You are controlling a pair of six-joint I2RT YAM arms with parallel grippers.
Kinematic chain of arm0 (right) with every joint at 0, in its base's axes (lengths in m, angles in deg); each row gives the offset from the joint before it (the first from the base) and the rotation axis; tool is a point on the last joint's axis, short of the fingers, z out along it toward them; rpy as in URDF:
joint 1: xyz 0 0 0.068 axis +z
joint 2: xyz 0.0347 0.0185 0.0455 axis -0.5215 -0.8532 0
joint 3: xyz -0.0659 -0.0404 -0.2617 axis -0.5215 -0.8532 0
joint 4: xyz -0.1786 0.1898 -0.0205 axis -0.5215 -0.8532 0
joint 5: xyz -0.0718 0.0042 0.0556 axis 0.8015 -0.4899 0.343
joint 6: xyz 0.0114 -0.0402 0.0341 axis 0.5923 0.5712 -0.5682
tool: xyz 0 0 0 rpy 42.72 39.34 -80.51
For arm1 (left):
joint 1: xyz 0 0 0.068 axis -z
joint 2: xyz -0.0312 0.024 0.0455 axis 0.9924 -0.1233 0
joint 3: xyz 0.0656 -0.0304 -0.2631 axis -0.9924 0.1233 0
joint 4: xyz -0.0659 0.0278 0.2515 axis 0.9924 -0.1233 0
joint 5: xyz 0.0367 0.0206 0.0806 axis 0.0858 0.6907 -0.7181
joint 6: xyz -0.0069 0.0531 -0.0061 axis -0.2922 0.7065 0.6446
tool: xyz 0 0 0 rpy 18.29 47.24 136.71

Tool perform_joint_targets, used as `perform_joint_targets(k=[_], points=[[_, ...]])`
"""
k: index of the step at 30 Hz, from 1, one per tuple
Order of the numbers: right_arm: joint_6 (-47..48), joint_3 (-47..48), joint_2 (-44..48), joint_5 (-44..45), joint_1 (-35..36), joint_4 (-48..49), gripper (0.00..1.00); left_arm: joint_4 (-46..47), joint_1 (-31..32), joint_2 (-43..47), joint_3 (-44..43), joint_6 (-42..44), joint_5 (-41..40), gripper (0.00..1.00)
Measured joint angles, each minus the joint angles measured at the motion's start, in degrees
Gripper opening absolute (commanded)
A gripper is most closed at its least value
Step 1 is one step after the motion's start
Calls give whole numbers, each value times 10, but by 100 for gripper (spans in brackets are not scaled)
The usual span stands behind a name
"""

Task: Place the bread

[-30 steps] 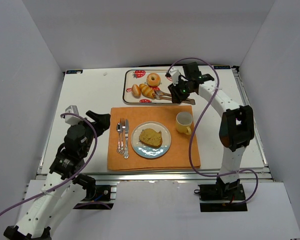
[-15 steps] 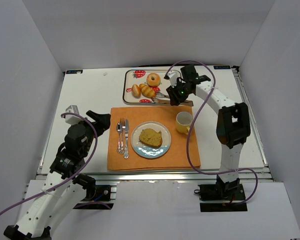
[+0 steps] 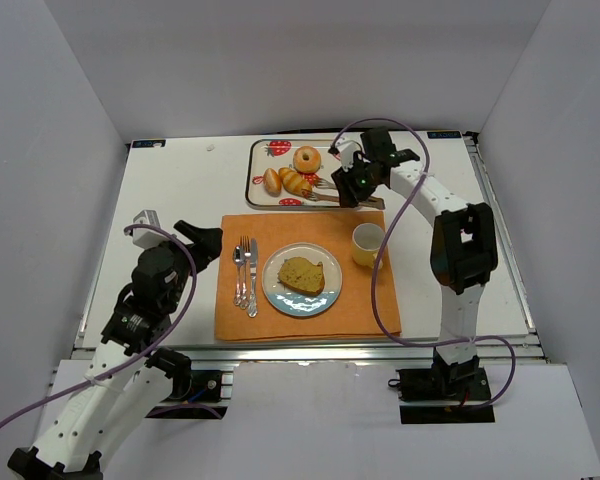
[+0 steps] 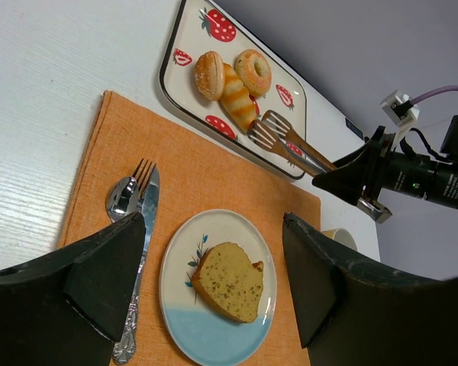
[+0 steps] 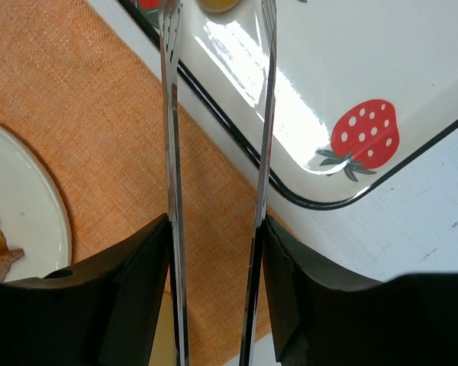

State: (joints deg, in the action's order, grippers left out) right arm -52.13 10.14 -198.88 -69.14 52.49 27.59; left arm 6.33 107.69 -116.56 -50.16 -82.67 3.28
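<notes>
Top view, mat (image 3: 365,300) centre: shows bread slice (image 3: 302,274) on plate (image 3: 272,288), 6 o'clock of tray (image 3: 252,178); looks placed. Left wrist: shows left gripper (image 4: 214,225) spread wide, empty. Right wrist: shows right gripper (image 5: 214,225) clasping tongs (image 5: 170,152); leaves only parking those.

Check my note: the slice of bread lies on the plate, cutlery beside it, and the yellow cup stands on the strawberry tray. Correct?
Wrong on the cup. The yellow cup stands on the orange placemat, not on the tray, as the top external view shows. The slice of bread does lie on the plate, with the cutlery beside it.
</notes>
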Motion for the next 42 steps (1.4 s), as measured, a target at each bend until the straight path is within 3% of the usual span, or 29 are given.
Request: perform_joint_targets(k=[11,16,22,26,32,36,42], points=[[-6,19,-40,-2,0,4,54,0,0,-9,0,-1,0,82],[-10,28,-47,-4,0,4,50,0,0,-10,0,-2,0,82],[-14,31,-48,-8,0,4,24,0,0,-14,0,-2,0,82],[-17,35,-48,-9,-2,4,12,0,0,-16,0,-2,0,82],[-17,31,-41,-21,-19,5,2,5,0,-16,0,-2,0,81],[-15,-24,22,-37,-38,13,0,10,0,-19,0,-2,0,81],[20,-135,190,-84,-50,21,0,26,0,-26,6,-2,3,80]])
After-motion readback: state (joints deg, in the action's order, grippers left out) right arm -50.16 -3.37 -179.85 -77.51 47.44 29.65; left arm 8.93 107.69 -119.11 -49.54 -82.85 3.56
